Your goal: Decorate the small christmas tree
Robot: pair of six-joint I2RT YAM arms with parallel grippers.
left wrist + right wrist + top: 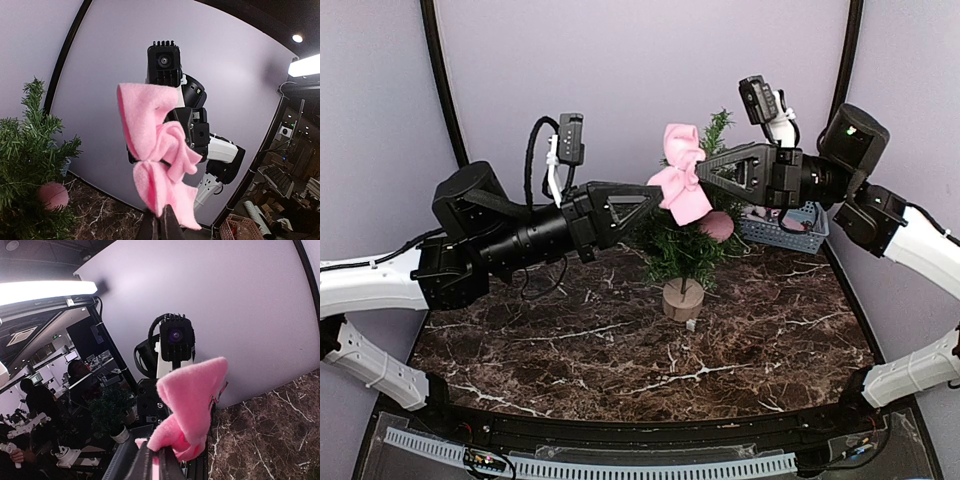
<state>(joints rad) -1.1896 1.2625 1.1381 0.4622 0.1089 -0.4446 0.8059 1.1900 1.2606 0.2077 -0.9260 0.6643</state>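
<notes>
1. The small christmas tree [685, 240] stands upright near the middle of the dark marbled surface [570, 350], on its round wooden base [683, 300].
2. A pink ball [718, 226] sits among the branches on the tree's right side. A blue basket [785, 232] rests behind and to the right of the tree.
3. A pink fabric bow [680, 180] hangs in the air in front of the treetop, pinched from one side.
4. The left fingers [172, 229] are closed tight on the bow's lower tail.
5. The right fingers [169, 466] are opening at the bow's opposite side.
6. The tree looks light and top-heavy for so small a base, so I judge that a sideways nudge could tip it.
7. Its needle branches look springy and would bend away under pressure rather than give a firm hold.
8. The thin stem just above the base seems the safest place to grip or steady it.
9. The bow looks soft, limp and very light, so it probably needs pressing well in among the branches to stay put.
</notes>
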